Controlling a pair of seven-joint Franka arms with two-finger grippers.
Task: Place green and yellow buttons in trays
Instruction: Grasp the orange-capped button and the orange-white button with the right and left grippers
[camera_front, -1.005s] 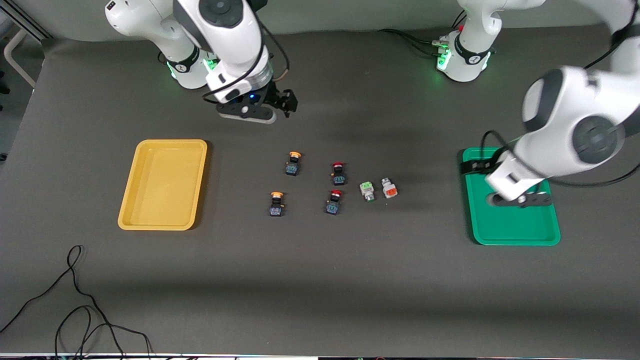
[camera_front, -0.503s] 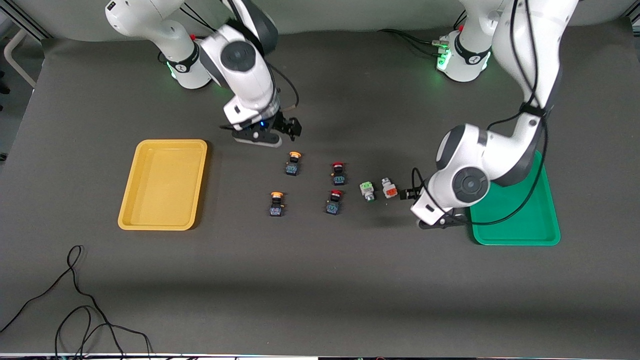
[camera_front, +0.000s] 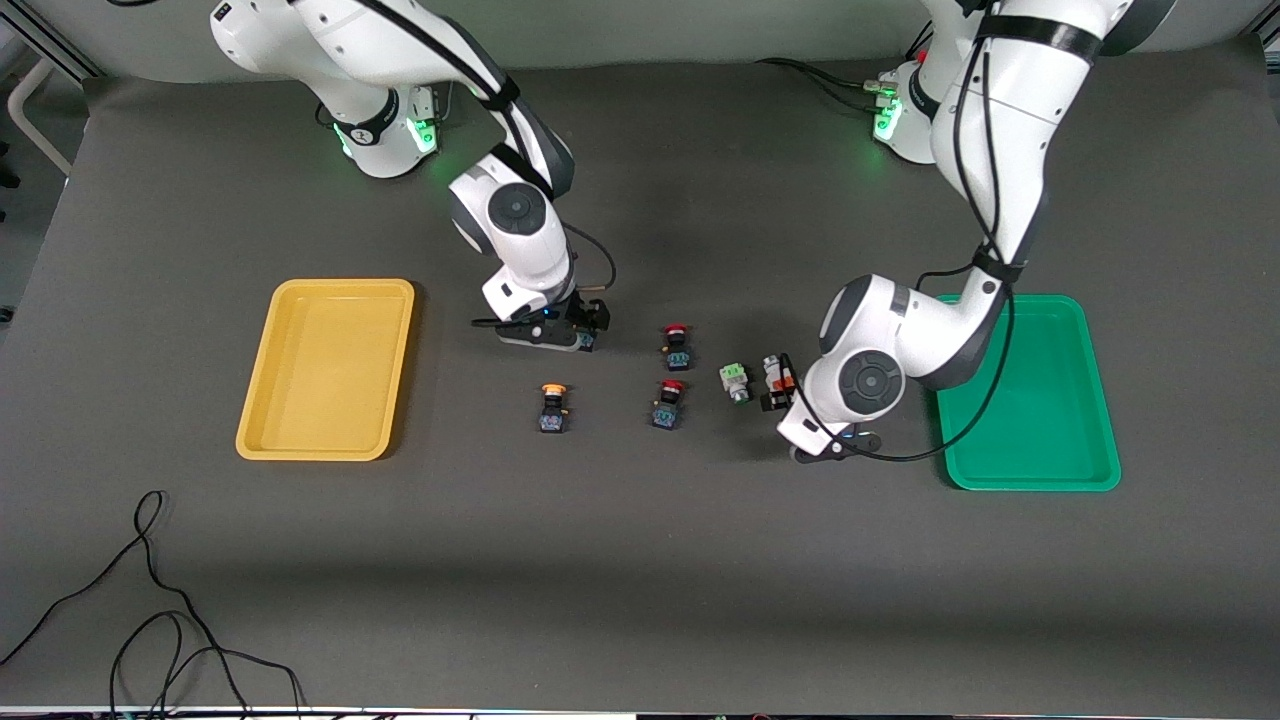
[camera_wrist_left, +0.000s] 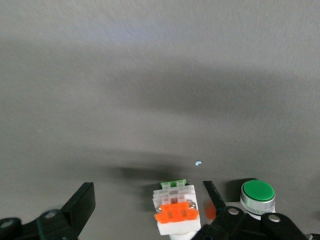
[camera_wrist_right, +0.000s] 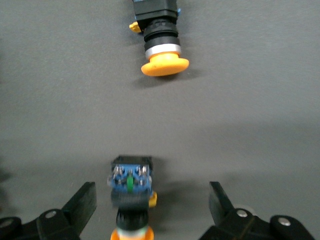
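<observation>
My right gripper (camera_front: 588, 330) is open and low over the table, its fingers either side of a black-bodied, yellow-capped button (camera_wrist_right: 130, 186), not touching it. A second yellow-capped button (camera_front: 552, 407) lies nearer the front camera and also shows in the right wrist view (camera_wrist_right: 159, 47). My left gripper (camera_front: 777, 388) is open around the white, orange-faced button (camera_wrist_left: 175, 214), which sits close to one finger. The white, pale-green-faced button (camera_front: 735, 381) lies beside it, just outside that finger (camera_wrist_left: 257, 192). The yellow tray (camera_front: 325, 370) and the green tray (camera_front: 1040, 410) hold nothing.
Two red-capped black buttons (camera_front: 677, 346) (camera_front: 668, 404) lie between the yellow-capped and white buttons. A loose black cable (camera_front: 150, 600) lies near the front edge at the right arm's end.
Both arms have come down to the table. The right gripper came almost straight down to the yellow-capped button. The left gripper moved from over the green tray to the orange-faced button.
</observation>
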